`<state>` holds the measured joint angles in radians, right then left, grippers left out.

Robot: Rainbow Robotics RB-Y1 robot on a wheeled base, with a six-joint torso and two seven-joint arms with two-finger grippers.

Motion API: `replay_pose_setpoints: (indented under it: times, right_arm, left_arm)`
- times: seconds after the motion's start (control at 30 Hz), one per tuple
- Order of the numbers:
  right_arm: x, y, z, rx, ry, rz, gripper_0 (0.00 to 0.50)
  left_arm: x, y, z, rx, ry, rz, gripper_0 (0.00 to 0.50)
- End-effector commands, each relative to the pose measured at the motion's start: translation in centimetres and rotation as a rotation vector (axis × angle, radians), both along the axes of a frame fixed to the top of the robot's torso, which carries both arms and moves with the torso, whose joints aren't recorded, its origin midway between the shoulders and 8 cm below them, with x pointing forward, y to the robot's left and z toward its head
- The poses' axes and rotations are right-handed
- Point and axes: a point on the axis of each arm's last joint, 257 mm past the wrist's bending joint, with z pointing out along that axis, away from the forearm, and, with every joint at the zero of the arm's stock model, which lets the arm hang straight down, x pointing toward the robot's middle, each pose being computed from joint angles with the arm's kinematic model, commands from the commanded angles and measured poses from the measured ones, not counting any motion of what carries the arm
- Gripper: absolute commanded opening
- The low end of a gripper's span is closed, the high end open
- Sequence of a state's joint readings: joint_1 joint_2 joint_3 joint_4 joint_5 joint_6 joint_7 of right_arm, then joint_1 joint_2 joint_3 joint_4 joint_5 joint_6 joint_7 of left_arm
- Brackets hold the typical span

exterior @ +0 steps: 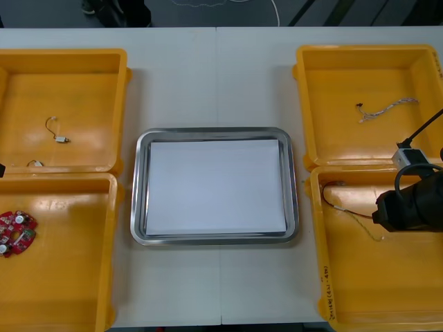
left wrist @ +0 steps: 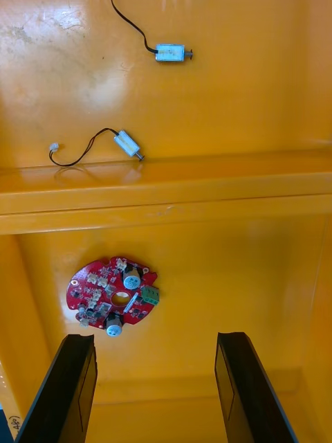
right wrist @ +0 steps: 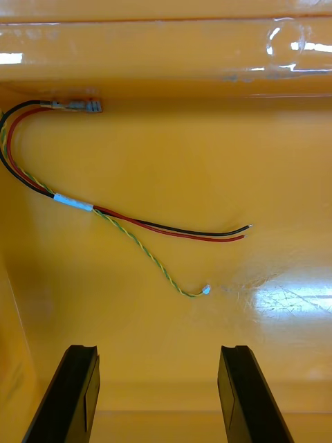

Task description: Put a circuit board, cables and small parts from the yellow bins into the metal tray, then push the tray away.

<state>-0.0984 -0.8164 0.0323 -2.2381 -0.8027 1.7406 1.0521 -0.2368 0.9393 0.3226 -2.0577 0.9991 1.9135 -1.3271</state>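
My right gripper [right wrist: 158,353] hangs open above the floor of the near right yellow bin [exterior: 387,290]. A red, black and yellow cable [right wrist: 124,225] lies just beyond its fingertips and reaches to the bin's corner [exterior: 346,207]. My left gripper [left wrist: 155,339] is open over the near left bin [exterior: 62,277]. The round red circuit board [left wrist: 111,294] lies a little beyond its left finger, also seen in the front view [exterior: 15,232]. The metal tray [exterior: 138,187], white inside, sits between the bins.
Two small metal parts with thin wires [left wrist: 128,144] [left wrist: 169,53] lie in the far left bin [exterior: 83,83]. A twisted blue and white cable [exterior: 387,108] rests in the far right bin [exterior: 325,138]. My right arm [exterior: 408,204] reaches in from the right edge.
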Motion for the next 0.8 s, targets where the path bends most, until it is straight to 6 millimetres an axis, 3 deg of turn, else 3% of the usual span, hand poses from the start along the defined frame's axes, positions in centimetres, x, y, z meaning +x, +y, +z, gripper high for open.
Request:
replay_pose_setpoints:
  times: [0.03, 0.8]
  right_arm:
    - [0.27, -1.23, 0.65, -0.006, -0.02, -0.029, 0.5]
    - [0.27, -1.23, 0.65, -0.006, -0.02, -0.029, 0.5]
  left_arm:
    - [-0.49, 1.57, 1.54, 0.054, -0.018, 0.001, 0.5]
    - [-0.49, 1.57, 1.54, 0.054, -0.018, 0.001, 0.5]
